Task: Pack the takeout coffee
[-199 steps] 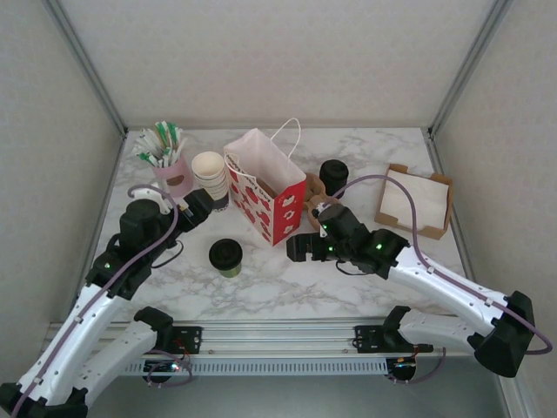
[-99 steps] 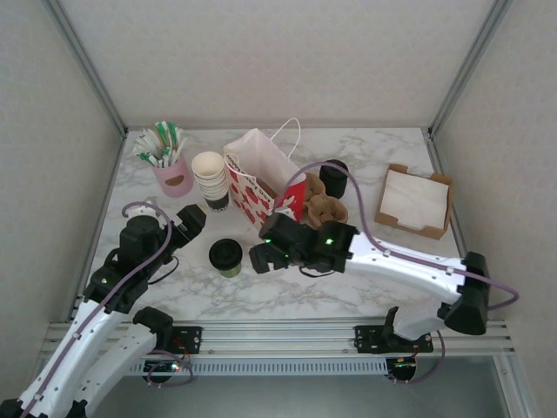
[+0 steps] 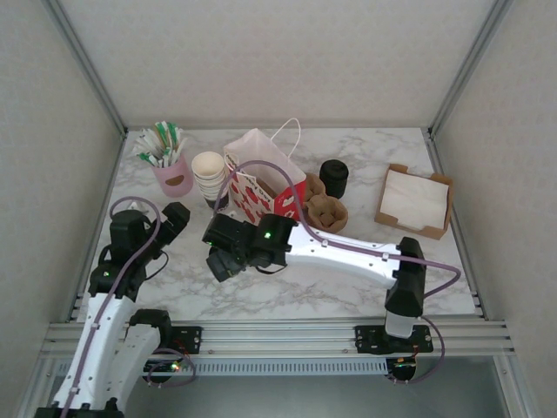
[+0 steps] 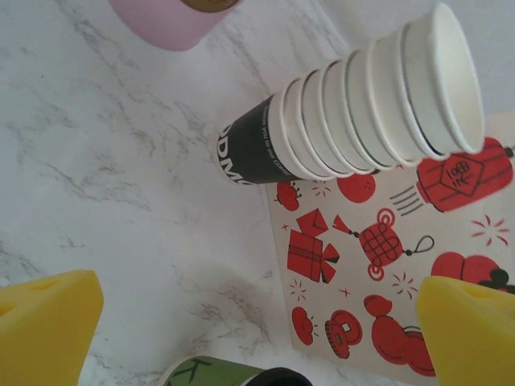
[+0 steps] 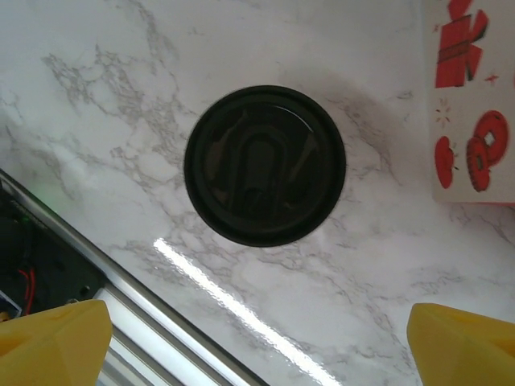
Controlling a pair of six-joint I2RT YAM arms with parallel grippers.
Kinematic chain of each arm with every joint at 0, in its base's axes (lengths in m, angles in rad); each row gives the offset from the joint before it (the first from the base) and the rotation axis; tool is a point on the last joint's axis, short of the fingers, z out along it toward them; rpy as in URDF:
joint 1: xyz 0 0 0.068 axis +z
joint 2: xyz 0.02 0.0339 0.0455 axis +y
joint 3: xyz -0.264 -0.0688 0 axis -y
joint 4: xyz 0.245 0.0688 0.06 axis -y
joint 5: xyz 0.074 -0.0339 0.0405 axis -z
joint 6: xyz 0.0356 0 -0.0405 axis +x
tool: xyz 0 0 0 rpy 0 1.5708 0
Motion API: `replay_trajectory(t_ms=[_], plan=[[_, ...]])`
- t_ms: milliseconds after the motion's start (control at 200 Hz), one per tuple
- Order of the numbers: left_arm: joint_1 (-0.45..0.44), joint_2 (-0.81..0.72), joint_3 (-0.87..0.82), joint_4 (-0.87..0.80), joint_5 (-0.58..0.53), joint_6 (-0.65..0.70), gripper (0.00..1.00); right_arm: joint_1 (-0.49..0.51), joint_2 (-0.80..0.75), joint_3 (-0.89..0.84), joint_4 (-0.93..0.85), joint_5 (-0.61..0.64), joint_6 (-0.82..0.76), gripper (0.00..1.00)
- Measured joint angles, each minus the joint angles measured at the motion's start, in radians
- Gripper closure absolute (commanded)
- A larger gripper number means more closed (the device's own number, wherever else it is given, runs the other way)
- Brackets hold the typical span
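The takeout coffee stands upright on the marble, and the right wrist view looks straight down on its round black lid. My right gripper hangs open above it, one yellow fingertip low on each side and neither touching the lid. In the top view this gripper sits over the cup's spot, left of the bag. The cup's olive-green side peeks in at the bottom of the left wrist view. My left gripper is open and holds nothing; in the top view the left gripper is left of the cup.
A white paper bag with red prints stands open behind the cup. Beside it are stacked cream cups, a pink holder of sticks, brown cup carriers, a black lid stack and a napkin box. The table's metal rail runs close by.
My right arm has swept left from the front of the bag to a spot over the coffee. My left arm has drawn back toward the left.
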Motion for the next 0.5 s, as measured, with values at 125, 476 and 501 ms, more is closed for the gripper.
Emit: replay_trajectory(t_ms=[125, 476, 501], plan=[[0.154, 0.013, -0.05, 0.021, 0.139, 0.016, 0.0, -0.003, 0.104, 0.146, -0.061, -0.031, -0.015, 0.12], [0.346, 0.035, -0.072, 0.025, 0.346, 0.078, 0.01, -0.056, 0.332, 0.431, -0.23, -0.135, -0.02, 0.18], [0.346, 0.036, -0.072, 0.026, 0.351, 0.078, 0.0, -0.063, 0.344, 0.451, -0.243, -0.136, -0.019, 0.18]])
